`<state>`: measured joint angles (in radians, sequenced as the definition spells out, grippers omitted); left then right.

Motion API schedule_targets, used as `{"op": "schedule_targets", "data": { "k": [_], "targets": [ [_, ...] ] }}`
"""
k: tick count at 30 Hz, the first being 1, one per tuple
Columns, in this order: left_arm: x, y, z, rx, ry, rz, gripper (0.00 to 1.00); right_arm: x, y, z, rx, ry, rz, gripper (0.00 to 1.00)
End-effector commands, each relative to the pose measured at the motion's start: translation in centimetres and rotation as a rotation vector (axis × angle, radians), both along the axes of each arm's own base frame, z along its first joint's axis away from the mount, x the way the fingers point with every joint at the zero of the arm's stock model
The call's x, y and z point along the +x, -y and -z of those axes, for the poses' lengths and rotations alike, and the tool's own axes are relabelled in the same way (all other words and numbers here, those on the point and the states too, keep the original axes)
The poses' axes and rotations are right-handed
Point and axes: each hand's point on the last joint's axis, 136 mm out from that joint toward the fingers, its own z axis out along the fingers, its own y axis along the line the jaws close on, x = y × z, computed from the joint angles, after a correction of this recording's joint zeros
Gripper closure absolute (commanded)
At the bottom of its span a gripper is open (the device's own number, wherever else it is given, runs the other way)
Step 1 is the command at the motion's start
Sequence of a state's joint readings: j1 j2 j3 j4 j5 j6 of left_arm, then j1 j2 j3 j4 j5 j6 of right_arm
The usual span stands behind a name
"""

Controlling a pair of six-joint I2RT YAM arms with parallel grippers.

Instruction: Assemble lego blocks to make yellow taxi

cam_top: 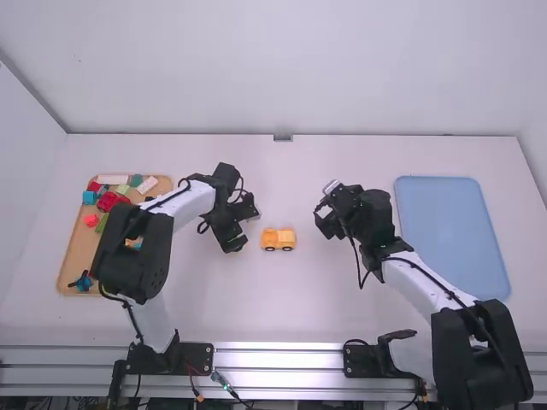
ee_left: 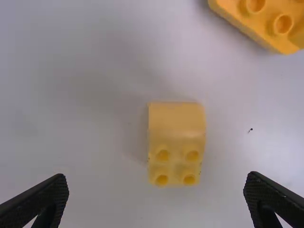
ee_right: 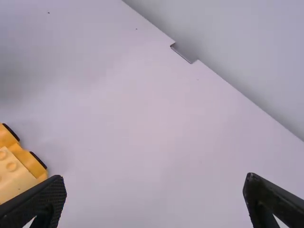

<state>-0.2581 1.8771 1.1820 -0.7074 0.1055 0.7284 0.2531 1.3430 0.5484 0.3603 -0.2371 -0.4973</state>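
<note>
A yellow plastic toy car (cam_top: 279, 239) sits.
It's at three o'clock from the spread left pincer (cam_top: 244, 225), eight from the spread right pincer (cam_top: 324, 213).

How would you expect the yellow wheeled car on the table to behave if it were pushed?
The car would probably roll if pushed lengthwise, since black wheels show beneath it. With those wheels set apart along its body, tipping forward seems unlikely.

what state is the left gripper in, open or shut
Open: the left gripper shows its two fingers wide apart, with nothing clamped between them.
</note>
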Motion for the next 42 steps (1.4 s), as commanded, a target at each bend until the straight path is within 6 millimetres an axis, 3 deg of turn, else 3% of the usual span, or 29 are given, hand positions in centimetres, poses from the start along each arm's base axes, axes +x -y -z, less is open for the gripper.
{"op": "schedule_targets", "data": {
  "k": [1,10,12,21,26,38,42],
  "targets": [
    [-0.3,0.8,0.4,-0.037,-0.015,0.027,0.02,-0.1,0.2,-0.3,0.011,0.006,0.010,0.01],
    [-1.0,1.1,2.0,-0.057,-0.019,0.032,0.12,0.0,0.2,-0.4,0.004,0.014,0.004,0.01],
    [-1.2,1.2,2.2,-0.057,-0.022,0.035,0.19,0.0,0.2,-0.4,0.004,0.014,0.005,0.01],
    [-1.0,1.7,2.4,-0.075,-0.013,0.042,0.32,0.0,0.2,-0.4,0.005,0.013,0.005,0.01],
    [-1.1,1.6,2.9,-0.071,-0.026,0.040,0.34,0.0,0.2,-0.4,0.005,0.013,0.005,0.01],
    [-1.1,1.6,3.1,-0.054,-0.028,0.021,0.55,0.0,0.2,-0.4,0.004,0.014,0.005,0.01],
    [-1.0,1.6,3.1,-0.054,-0.027,-0.010,0.58,0.0,0.2,-0.4,0.004,0.014,0.005,0.01]
  ]
}}
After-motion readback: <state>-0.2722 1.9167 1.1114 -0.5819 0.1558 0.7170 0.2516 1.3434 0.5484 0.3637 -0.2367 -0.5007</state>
